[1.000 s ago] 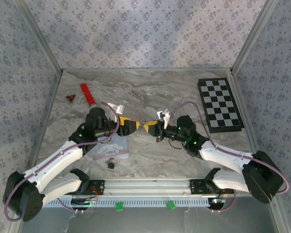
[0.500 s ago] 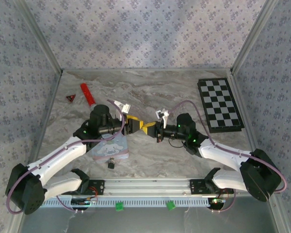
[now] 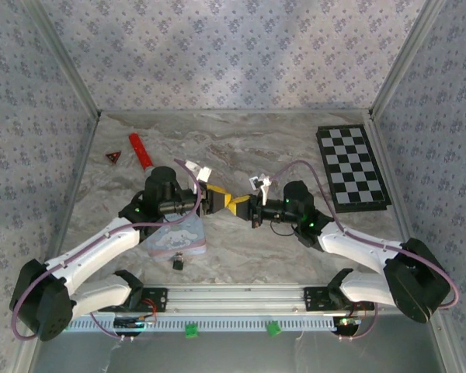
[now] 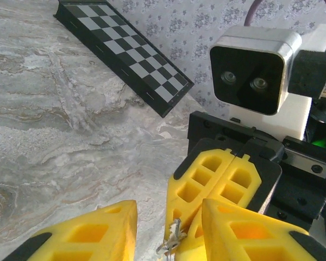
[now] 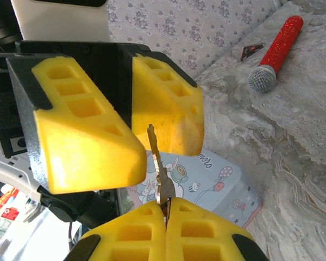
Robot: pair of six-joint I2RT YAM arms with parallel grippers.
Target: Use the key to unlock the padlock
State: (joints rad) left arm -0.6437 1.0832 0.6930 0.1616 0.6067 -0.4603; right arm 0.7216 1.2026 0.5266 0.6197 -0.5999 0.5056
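Moved: left gripper (image 3: pixel 224 202) has closed in on the right gripper (image 3: pixel 236 205), its jaws narrower.
Left gripper: released, its jaws astride the key (image 5: pixel 158 176).
Right gripper: clenched on the key.
Padlock (image 3: pixel 177 263): near the table's (image 3: pixel 241 151) near edge.

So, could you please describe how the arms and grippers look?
The left arm and right arm have white shells, black joints and looping purple cables. The left gripper and right gripper have blocky yellow fingers with square pockets.
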